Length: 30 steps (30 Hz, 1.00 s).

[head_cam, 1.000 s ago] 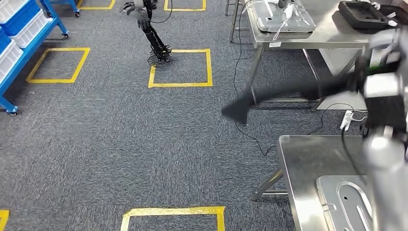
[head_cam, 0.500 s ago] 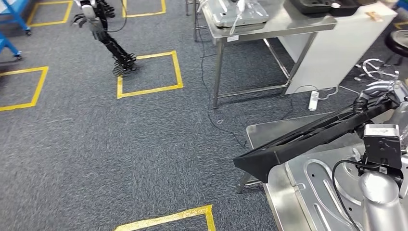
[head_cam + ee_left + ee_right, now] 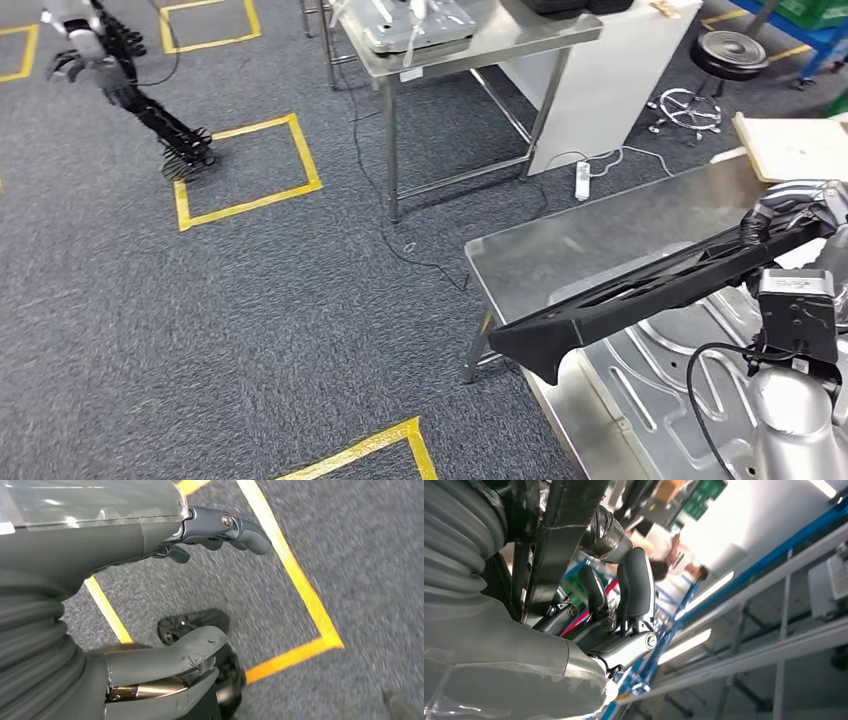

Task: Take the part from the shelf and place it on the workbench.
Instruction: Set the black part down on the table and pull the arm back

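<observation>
The view has swung since approx. 1 s ago: the steel workbench w/ a pressed sheet-metal panel on it now lies under the load, so the robot has turned toward it. The right hand has its fingers wrapped round the near end of the long black plastic frame part; the part hangs tilted above the bench's near-left corner, its free tip past the edge, not yet set down. The left hand hangs over carpet, fingers apart, nothing in it. Judgement: carrying is nearly done, lowering comes next.
</observation>
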Each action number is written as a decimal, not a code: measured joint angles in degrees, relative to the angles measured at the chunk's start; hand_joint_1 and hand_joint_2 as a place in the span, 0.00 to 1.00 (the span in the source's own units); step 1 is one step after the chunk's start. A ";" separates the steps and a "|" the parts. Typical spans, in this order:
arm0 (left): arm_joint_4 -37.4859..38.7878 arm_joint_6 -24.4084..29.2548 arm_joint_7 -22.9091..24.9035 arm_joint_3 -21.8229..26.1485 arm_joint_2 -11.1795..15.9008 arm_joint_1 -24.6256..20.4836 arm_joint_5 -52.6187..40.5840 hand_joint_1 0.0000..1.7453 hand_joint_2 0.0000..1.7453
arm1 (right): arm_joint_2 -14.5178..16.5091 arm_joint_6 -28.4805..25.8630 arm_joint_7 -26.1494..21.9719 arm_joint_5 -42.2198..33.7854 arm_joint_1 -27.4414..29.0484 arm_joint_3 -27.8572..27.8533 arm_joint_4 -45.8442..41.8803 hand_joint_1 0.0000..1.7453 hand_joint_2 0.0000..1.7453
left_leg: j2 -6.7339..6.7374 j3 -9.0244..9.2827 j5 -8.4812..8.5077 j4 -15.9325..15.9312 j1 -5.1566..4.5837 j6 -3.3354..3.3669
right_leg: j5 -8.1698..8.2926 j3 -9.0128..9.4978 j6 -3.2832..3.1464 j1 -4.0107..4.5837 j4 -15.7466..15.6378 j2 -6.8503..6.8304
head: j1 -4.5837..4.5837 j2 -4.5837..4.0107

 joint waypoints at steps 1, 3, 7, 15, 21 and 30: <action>0.00 0.00 -0.01 0.00 -0.03 -0.03 -0.01 0.00 1.00 | -0.01 -0.01 0.05 0.20 0.06 -0.21 -0.24 1.00 1.00 | 0.52 0.12 -0.25 0.17 -0.18 -0.32 | 0.13 0.61 -0.35 0.19 -1.26 -0.58 | -0.01 0.00; 0.00 0.00 -0.03 0.00 -0.07 -0.06 -0.04 0.00 1.00 | -0.02 -0.01 0.18 0.51 0.30 -0.59 -0.71 1.00 1.00 | 1.72 0.47 -0.49 0.14 -0.35 -0.90 | 0.13 0.41 -1.14 0.37 -1.50 0.47 | -0.03 0.00; 0.00 -0.06 -0.03 0.00 -0.14 -0.08 -0.04 0.00 1.00 | -0.02 0.01 0.40 0.72 0.67 -0.98 -1.31 1.00 1.00 | -2.24 -1.42 -4.52 5.38 0.23 -1.97 | 0.70 0.23 -2.55 -0.04 -1.95 3.06 | -0.04 0.00; 0.00 -0.97 2.57 0.31 -0.25 0.10 0.46 0.00 1.00 | 0.70 -0.02 0.36 1.67 1.39 -0.77 -0.67 1.00 1.00 | -8.13 -1.19 -1.28 3.93 0.33 -0.80 | 1.13 -0.36 -2.64 0.36 -1.50 9.22 | -0.02 0.00; 0.00 -1.05 2.86 0.48 -0.42 -0.10 0.46 0.00 1.00 | 1.03 -0.19 0.19 1.70 1.90 -0.66 -0.37 1.00 1.00 | -6.71 0.50 0.41 -0.53 0.27 0.59 | 1.02 -1.90 -0.78 0.12 -0.39 8.99 | 0.00 0.00; 0.00 -1.41 3.01 0.55 -0.59 0.02 0.49 0.00 1.00 | 1.55 -0.42 0.09 2.40 2.30 -0.59 0.21 1.00 1.00 | -0.11 0.26 -0.11 -0.02 -0.30 0.56 | -0.33 -1.45 -0.34 0.23 2.43 1.14 | 0.01 0.00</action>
